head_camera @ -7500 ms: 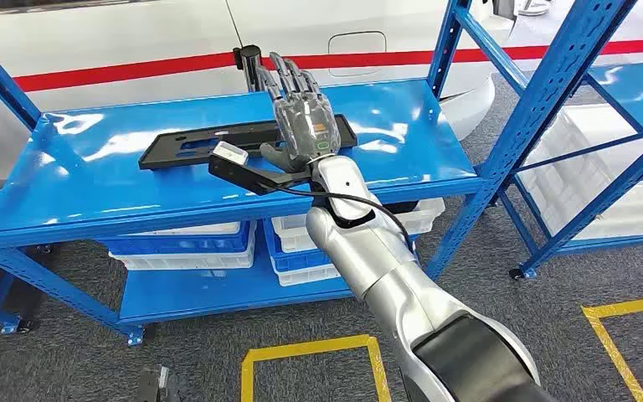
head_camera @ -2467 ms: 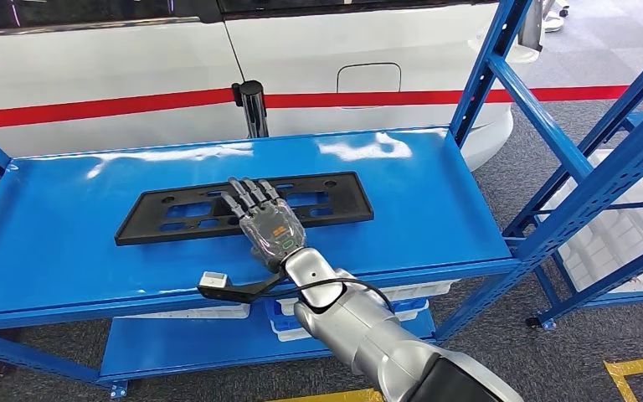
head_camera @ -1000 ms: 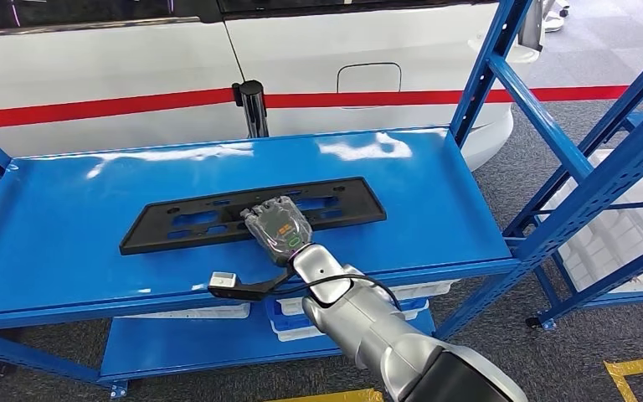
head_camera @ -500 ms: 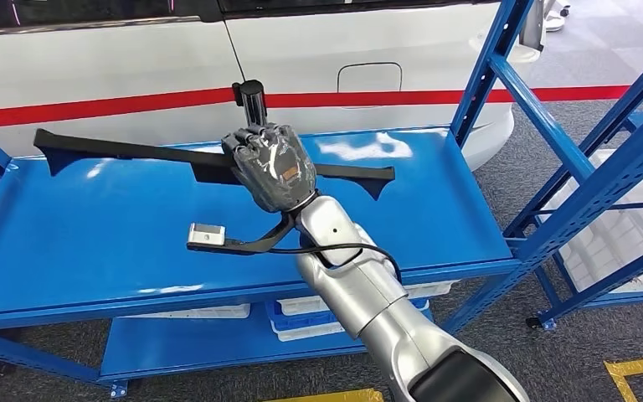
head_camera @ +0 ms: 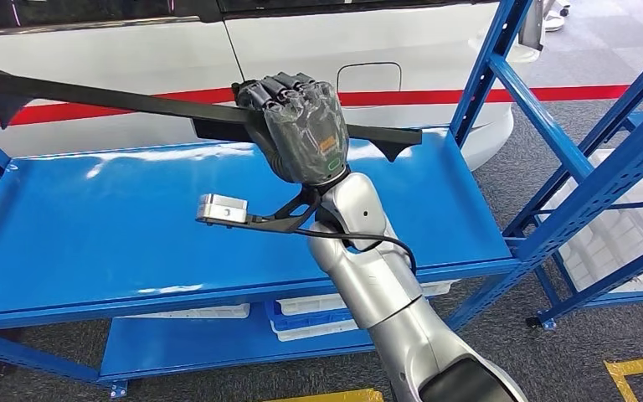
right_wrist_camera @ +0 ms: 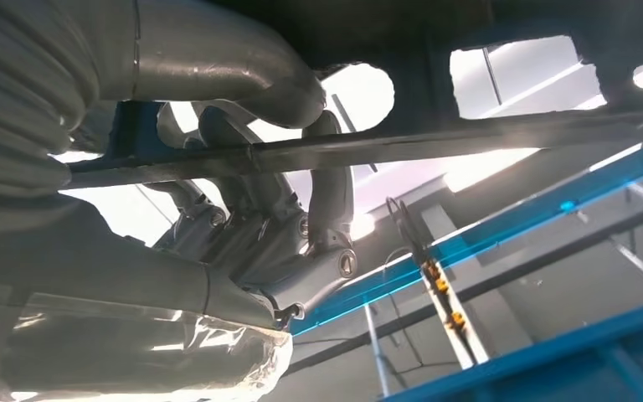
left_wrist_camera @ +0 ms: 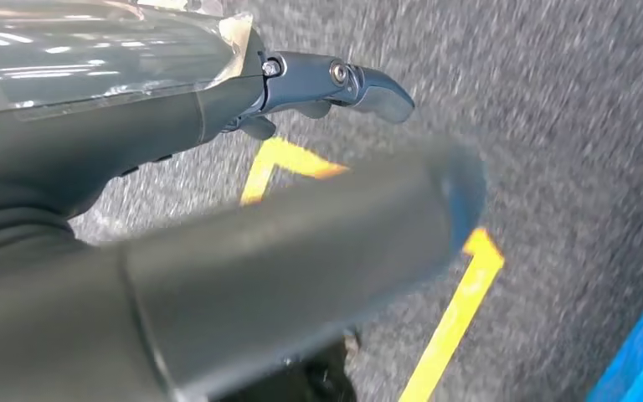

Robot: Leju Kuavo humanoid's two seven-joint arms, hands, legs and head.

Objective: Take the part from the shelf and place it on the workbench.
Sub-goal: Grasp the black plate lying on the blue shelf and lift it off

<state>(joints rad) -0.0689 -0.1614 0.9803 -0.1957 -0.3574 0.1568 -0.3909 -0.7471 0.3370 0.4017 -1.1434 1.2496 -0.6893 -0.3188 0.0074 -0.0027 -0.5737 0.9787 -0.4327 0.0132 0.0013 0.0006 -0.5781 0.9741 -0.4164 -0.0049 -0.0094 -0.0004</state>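
The part [head_camera: 100, 94] is a long, flat black plastic panel. My right hand [head_camera: 301, 126] grips it near its middle and holds it edge-on in the air, above the blue shelf top [head_camera: 134, 226]. Its left end is raised and reaches far out to the left. In the right wrist view the fingers [right_wrist_camera: 251, 218] wrap around the panel's edge [right_wrist_camera: 469, 138]. My left hand [left_wrist_camera: 176, 167] hangs over the grey floor, holding nothing, with its fingers extended.
A white vehicle [head_camera: 134, 50] with a red stripe stands right behind the shelf. Blue uprights [head_camera: 486, 67] rise at the shelf's right end, and a second rack [head_camera: 619, 167] stands further right. White crates [head_camera: 326, 306] sit on the lower level. Yellow tape [head_camera: 636, 368] marks the floor.
My right hand closed on the panel as it lay flat on the shelf, then lifted it and tipped it on edge. Over the last half second it rose higher still.
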